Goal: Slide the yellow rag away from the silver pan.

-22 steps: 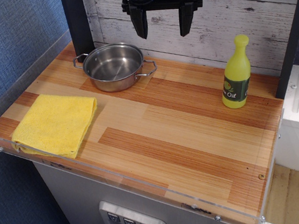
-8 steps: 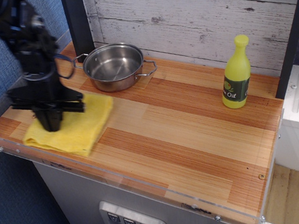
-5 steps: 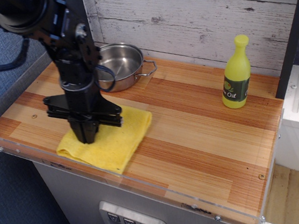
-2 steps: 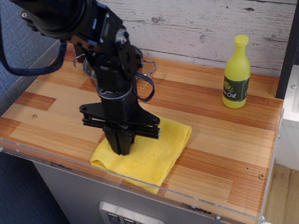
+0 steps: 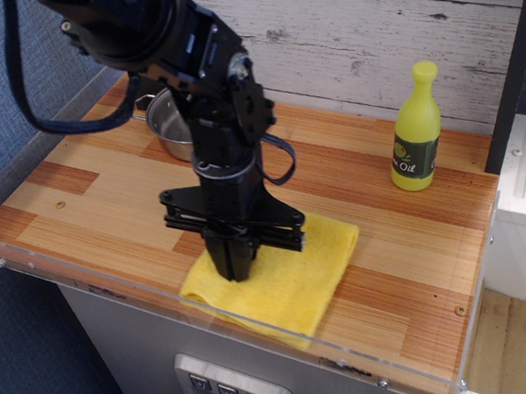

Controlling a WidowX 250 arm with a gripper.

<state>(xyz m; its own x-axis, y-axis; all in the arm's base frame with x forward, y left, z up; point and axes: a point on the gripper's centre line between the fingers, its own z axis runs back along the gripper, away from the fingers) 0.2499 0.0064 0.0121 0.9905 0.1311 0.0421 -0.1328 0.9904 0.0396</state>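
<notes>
The yellow rag [image 5: 296,279] lies flat near the front edge of the wooden counter, right of the middle. My gripper [image 5: 236,265] points straight down with its fingers together, pressed onto the rag's left part. The silver pan [image 5: 164,125] stands at the back left, mostly hidden behind my arm; only its left side and rim show. The rag is well apart from the pan.
A yellow oil bottle [image 5: 414,129] stands upright at the back right. A clear plastic lip [image 5: 111,281] runs along the counter's front and right edges. A grey plank wall closes the back. A black post stands at the right.
My gripper has come down from above the pan onto the rag and dragged it from the front left corner rightward along the front edge, away from the pan.
</notes>
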